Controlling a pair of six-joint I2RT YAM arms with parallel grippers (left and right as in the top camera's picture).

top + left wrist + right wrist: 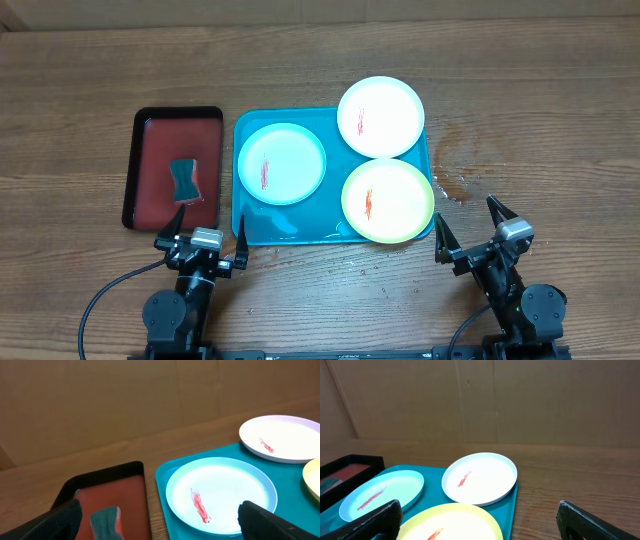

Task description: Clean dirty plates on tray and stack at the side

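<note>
small tray (160, 140): dark red, black rim, on wooden table (520, 80) | sponge (183, 181): teal, lying in that tray

tray (262, 228): turquoise, lying flat, ahead
blue plate (282, 163): red smear, just ahead of left claw (203, 240)
white plate (380, 116): smeared, farthest out
yellow-green plate (388, 200): smeared, nearest right claw (468, 225)

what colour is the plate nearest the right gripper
Yellow-green plate with a red-orange smear, clearest in the overhead view.
</note>
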